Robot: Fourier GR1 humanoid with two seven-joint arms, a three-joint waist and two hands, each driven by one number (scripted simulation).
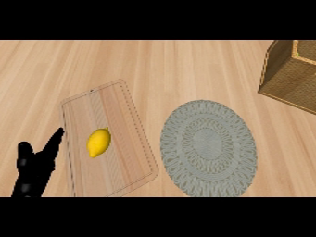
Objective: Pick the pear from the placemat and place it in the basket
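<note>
Wooden counter [153,60] — left hand [34,169], fingers straight, beside cutting board [129,139]; its yellow fruit [98,142] is perhaps a lemon.

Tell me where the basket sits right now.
In the head view the basket stands at the counter's far right, partly cut off by the frame edge, up and to the right of the round grey placemat and apart from it.

This looks like a home kitchen. A pale wooden bench [187,65] carries a wooden cutting board [123,139] with a yellow lemon [98,142] on it, a round grey woven placemat [209,148] just beside it, and a wicker basket [293,83] at the far right.
</note>
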